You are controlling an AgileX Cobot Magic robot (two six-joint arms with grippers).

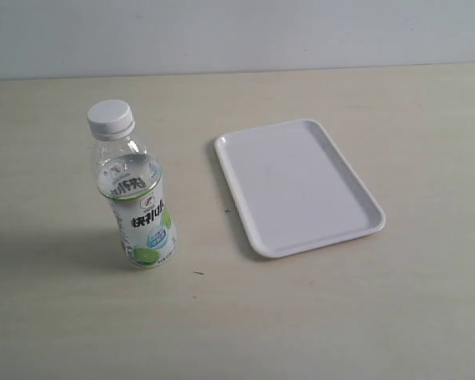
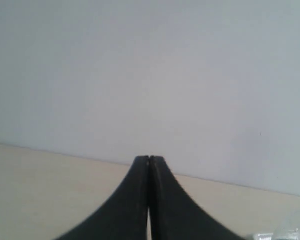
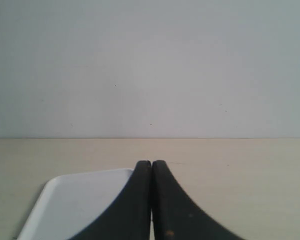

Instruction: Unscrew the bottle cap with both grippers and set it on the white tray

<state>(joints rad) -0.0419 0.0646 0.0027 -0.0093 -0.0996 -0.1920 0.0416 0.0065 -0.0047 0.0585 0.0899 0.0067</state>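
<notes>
The clear bottle (image 1: 137, 202) with its white-and-green lime label stands upright on the left of the table, the white ribbed bottle cap (image 1: 110, 119) screwed on its neck. To its right lies the white tray (image 1: 297, 186), with nothing on it. Neither arm shows in the exterior view. My left gripper (image 2: 149, 159) is shut, black fingers pressed together, pointing over the table toward the wall; a clear blur at that view's edge may be the bottle (image 2: 295, 227). My right gripper (image 3: 151, 163) is shut too, with a corner of the white tray (image 3: 65, 205) beside its fingers.
The tan table (image 1: 245, 317) runs back to a pale wall (image 1: 237, 32). A few small dark specks lie on the tabletop (image 1: 199, 274) in front of the bottle.
</notes>
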